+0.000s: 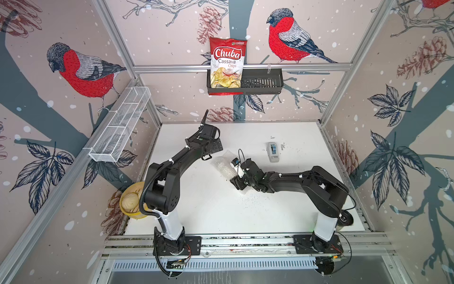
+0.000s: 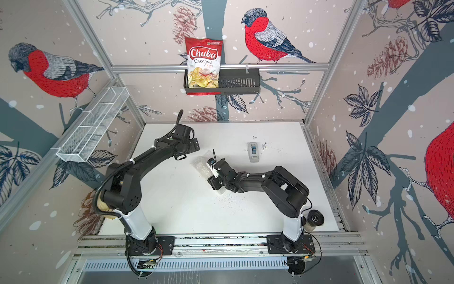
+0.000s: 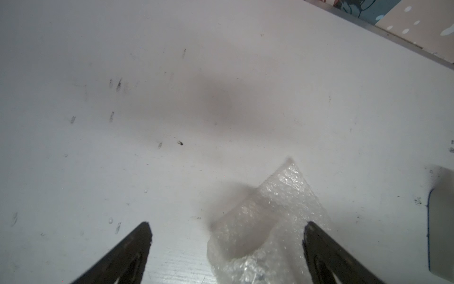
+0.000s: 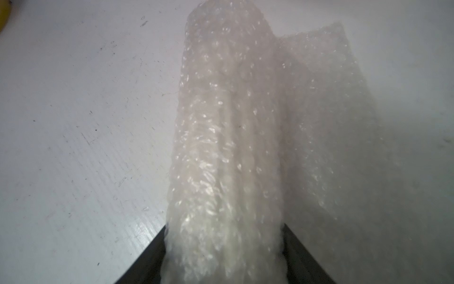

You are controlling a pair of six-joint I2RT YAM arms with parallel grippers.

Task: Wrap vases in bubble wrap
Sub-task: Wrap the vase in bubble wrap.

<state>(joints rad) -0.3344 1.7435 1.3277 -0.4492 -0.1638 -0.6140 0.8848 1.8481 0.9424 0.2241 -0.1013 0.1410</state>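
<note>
Barely possible to make out the vase (image 3: 237, 239): wrapped inside the bubble wrap (image 1: 222, 164), showing in the right wrist view only as a pale cylinder through the film, lengthwise ribs faintly visible. Cannot tell in the right wrist view where vase ends and wrap begins; blurred close-up, near end of the roll cut off by the frame edge. Looks whitish and translucent, dotted with small glinting bubbles, rolled into a tube with a loose flap standing off one side. Lies on the white table (image 1: 196, 201) just toward 10 o'clock from its centre, with the grey-blue tape dispenser (image 1: 273, 152) near at 2 o'clock, itself cut off in the left wrist view. Clamped on the roll from both sides: right gripper (image 4: 224, 226), fingers (image 4: 299, 263) pressed against the wrap, largely hidden under its own wrist from above. Spread wide and holding nothing: left gripper (image 3: 227, 223), at 11 o'clock of the bundle, one end of the wrap seen between its fingers.
</note>
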